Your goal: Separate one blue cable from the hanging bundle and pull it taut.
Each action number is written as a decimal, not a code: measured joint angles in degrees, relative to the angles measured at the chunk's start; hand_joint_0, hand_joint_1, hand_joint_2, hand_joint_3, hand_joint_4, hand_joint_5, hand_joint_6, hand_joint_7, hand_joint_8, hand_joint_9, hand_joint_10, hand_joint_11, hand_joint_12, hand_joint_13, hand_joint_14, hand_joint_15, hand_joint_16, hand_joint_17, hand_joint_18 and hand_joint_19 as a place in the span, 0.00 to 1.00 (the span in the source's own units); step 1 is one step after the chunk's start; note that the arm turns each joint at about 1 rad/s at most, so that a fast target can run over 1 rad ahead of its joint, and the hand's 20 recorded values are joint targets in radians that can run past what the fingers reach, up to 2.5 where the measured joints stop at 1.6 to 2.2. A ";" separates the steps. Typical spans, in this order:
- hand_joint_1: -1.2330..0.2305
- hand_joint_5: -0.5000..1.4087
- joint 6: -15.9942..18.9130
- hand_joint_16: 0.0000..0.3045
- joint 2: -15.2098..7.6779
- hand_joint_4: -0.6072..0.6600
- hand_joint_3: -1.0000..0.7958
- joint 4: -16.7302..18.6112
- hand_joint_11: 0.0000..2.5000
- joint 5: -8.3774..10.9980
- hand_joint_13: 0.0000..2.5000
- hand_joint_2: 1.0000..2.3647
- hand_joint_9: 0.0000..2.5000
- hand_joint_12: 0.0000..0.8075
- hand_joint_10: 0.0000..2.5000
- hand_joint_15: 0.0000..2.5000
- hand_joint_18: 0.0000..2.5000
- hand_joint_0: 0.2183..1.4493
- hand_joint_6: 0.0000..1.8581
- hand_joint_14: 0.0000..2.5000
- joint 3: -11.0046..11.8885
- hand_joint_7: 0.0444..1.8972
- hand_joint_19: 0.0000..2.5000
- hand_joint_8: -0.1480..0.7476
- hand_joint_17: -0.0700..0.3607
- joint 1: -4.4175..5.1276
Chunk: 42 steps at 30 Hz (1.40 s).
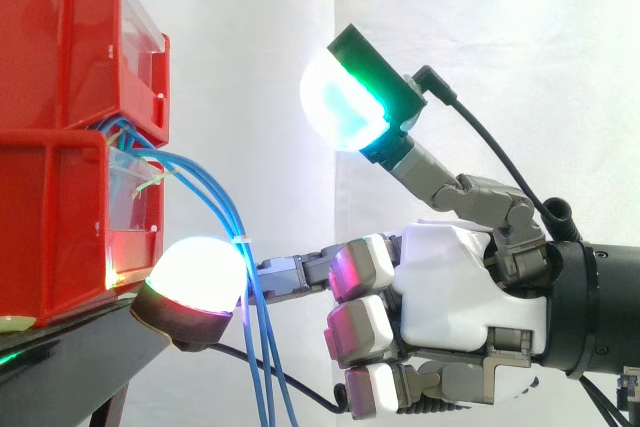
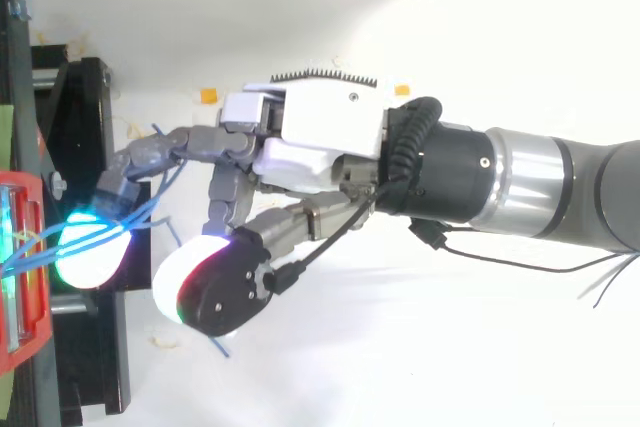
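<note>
Reaching toward the cable bundle, the hand is spread. One finger extends straight ahead of the palm, the thumb is raised high above the palm, and the remaining fingers are curled against the palm with nothing in them. Nothing is pinched.

Position of the task's thing: the blue cables leave the gap between the two stacked red bins ahead of the hand. They arc downward and hang as a bundle across the extended finger, just behind its glowing pad. In the side view the strands pass in front of that finger. From the top view several blue strands lie across the same pad, fanned slightly apart. Which single strand bears on the finger cannot be told. The thumb is well apart from the bundle.

Markings: a thin white tie wraps the bundle directly above the extended finger. Whether it carries any writing cannot be made out.

Surroundings: the bins rest on a black stand, ahead of and below the fingertip. A white curtain hangs behind the hand.
</note>
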 measured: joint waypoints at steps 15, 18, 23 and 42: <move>0.40 0.25 2.46 0.32 0.03 0.78 0.28 -3.19 0.18 0.00 0.55 0.00 0.60 0.57 0.01 0.20 0.58 0.10 0.27 0.01 0.00 0.46 0.13 0.56 0.68 -0.89; 0.40 0.25 2.47 0.32 0.04 0.77 0.28 -3.21 0.18 0.05 0.55 0.00 0.60 0.58 0.01 0.20 0.58 0.10 0.27 0.01 0.04 0.46 0.13 0.56 0.67 -0.92; 0.39 0.29 2.51 0.30 0.04 0.71 0.28 -3.23 0.18 -0.01 0.57 0.00 0.66 0.53 0.01 0.20 0.58 0.12 0.27 0.01 0.61 0.52 0.13 0.51 0.64 -0.70; 0.53 0.30 2.35 0.31 0.05 0.78 0.28 -4.69 0.15 0.11 0.62 0.00 0.74 0.53 0.01 0.20 0.61 0.11 0.27 0.01 2.71 0.51 0.12 0.49 0.66 -0.54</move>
